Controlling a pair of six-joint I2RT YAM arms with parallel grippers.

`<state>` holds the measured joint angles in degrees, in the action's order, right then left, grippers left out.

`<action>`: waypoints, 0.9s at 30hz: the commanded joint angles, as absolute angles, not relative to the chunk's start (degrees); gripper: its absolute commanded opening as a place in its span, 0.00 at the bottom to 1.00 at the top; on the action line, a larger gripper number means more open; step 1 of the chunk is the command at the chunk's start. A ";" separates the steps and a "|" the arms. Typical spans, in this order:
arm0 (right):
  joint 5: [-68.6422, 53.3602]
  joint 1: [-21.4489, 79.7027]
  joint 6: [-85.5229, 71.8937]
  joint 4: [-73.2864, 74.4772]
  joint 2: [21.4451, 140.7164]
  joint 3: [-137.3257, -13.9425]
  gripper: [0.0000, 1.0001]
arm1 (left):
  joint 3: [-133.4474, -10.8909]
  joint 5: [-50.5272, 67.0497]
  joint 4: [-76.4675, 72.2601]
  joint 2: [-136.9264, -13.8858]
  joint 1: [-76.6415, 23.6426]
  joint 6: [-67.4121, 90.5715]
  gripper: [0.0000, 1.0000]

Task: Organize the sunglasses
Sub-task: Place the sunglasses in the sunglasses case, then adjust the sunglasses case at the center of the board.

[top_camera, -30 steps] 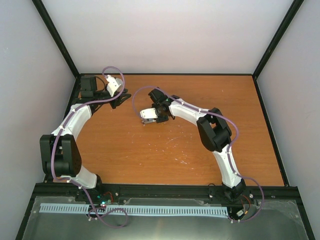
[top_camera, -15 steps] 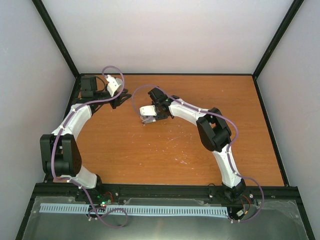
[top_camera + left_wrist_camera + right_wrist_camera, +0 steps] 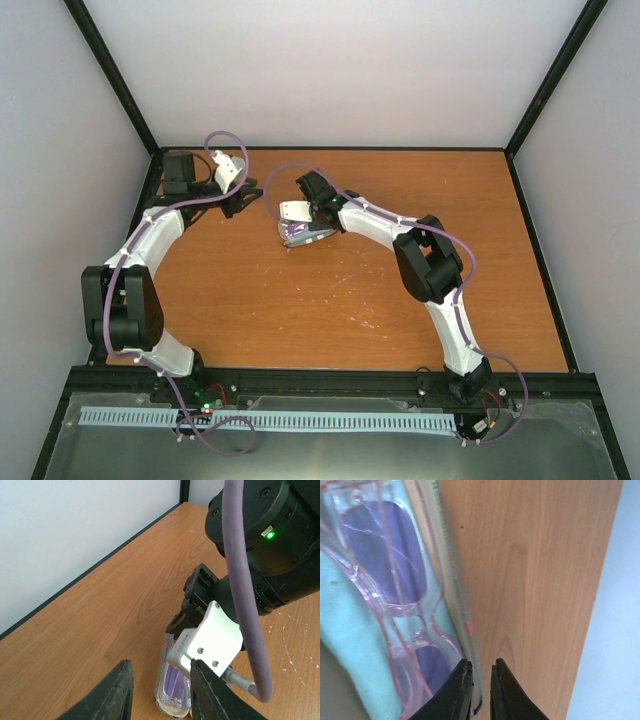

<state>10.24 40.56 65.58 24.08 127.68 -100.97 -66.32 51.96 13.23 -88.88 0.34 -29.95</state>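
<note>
Wooden table (image 3: 300,310); one pair of sunglasses (image 3: 395,565), partly cropped, in one case (image 3: 451,575); right gripper (image 3: 481,669) jaws narrow and empty above its rim, left gripper (image 3: 162,666) jaws apart, empty.

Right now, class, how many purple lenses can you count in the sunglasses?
2, both in the sunglasses on the blue cloth: one lens upper left in the right wrist view, the other lower, just left of the right fingers, partly hidden.
</note>
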 commanded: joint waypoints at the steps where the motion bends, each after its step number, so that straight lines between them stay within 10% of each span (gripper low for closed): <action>1: 13.21 40.52 63.79 19.73 127.82 -100.89 0.11 | -67.38 53.18 11.51 -89.55 0.88 -29.01 0.34; 9: 21.91 38.52 50.98 11.29 124.31 -100.14 0.07 | -67.52 52.70 10.82 -91.54 0.88 -28.70 0.27; 17: 46.11 34.87 -0.49 29.45 116.65 -105.30 0.03 | -77.55 52.04 13.71 -103.80 0.88 -30.28 0.23; 21: 28.95 33.95 -20.36 57.96 118.52 -114.83 0.03 | -86.87 52.80 18.36 -112.64 0.88 -31.11 0.23; 27: 4.15 34.04 -29.64 60.32 111.67 -101.81 0.03 | -105.64 52.23 33.60 -125.85 0.04 -33.77 0.20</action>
<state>19.79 33.28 -16.60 50.11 115.02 -109.25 -96.40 51.88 22.02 -120.81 0.32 -30.63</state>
